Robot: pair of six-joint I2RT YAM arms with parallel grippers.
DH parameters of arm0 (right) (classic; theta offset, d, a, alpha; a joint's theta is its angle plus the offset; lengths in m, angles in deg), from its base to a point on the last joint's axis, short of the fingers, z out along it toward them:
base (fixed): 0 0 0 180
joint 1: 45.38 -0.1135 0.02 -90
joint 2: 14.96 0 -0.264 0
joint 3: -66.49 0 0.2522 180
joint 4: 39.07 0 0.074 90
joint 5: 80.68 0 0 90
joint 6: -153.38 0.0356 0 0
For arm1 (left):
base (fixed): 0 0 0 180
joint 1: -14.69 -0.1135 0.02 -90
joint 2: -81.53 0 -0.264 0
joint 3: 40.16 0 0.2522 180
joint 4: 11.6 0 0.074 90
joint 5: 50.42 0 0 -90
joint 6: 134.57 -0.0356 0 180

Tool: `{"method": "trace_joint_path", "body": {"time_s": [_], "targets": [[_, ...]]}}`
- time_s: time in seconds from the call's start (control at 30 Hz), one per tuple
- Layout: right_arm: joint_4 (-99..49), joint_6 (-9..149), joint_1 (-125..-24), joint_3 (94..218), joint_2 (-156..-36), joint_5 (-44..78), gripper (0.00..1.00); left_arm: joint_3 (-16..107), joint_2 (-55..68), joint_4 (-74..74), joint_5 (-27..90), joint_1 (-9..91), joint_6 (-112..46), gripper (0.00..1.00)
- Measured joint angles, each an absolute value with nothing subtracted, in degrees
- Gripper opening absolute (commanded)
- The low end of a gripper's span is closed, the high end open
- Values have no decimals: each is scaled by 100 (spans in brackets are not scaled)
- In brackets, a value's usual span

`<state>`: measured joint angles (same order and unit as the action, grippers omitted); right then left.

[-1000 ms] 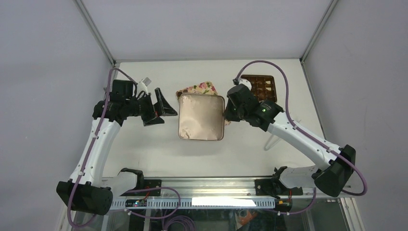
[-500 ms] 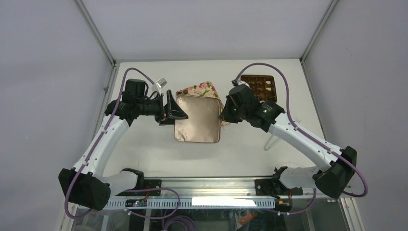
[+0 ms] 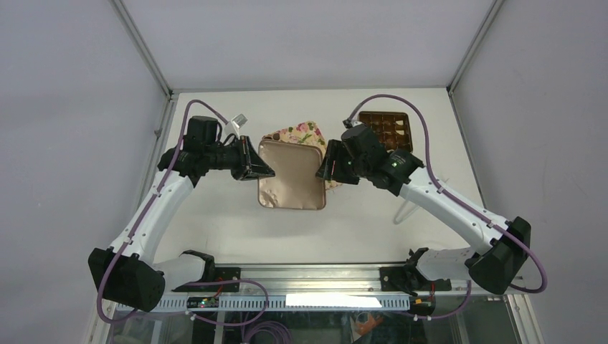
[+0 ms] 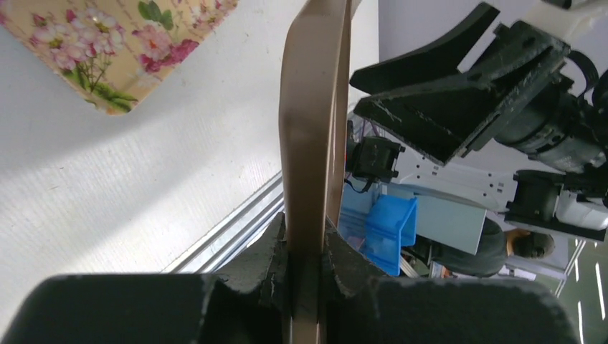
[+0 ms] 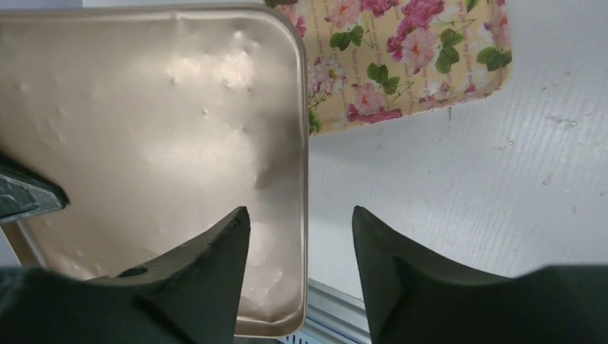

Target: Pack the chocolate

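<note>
My left gripper (image 3: 259, 166) is shut on the left edge of a flat tan-gold square lid (image 3: 290, 175), which it holds above the table. In the left wrist view the lid (image 4: 312, 107) stands edge-on, clamped between the fingers of the left gripper (image 4: 307, 229). My right gripper (image 3: 326, 170) is open at the lid's right edge. In the right wrist view that rim (image 5: 304, 179) lies between the spread fingers of the right gripper (image 5: 300, 211), untouched. A brown grid box (image 3: 387, 129) sits at the back right. I cannot make out the chocolate in its cells.
A floral-patterned square tin (image 3: 297, 132) lies on the white table under the lid's far side; it also shows in the wrist views (image 5: 401, 57) (image 4: 115, 50). The right arm partly covers the grid box. Metal frame posts rise at the table's back corners.
My left gripper moved right to the lid and shut on its left edge. My right gripper, which held the right edge, opened and let go. The lid shifted slightly left.
</note>
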<state>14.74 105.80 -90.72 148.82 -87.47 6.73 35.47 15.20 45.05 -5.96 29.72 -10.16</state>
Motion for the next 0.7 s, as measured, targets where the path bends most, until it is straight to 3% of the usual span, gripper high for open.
{"method": "trace_joint_path", "body": {"time_s": [0.17,0.33,0.7], "targets": [[1701,10267,-9072,15018,-8658,544,72,3816,1400,4752,-39,2972,-865,0],[1710,9318,-9240,15158,-8262,424,72,4273,1074,5260,562,2966,-592,0],[311,5869,-11789,14345,-7834,-595,76,5757,-484,7211,1318,2887,177,0]]}}
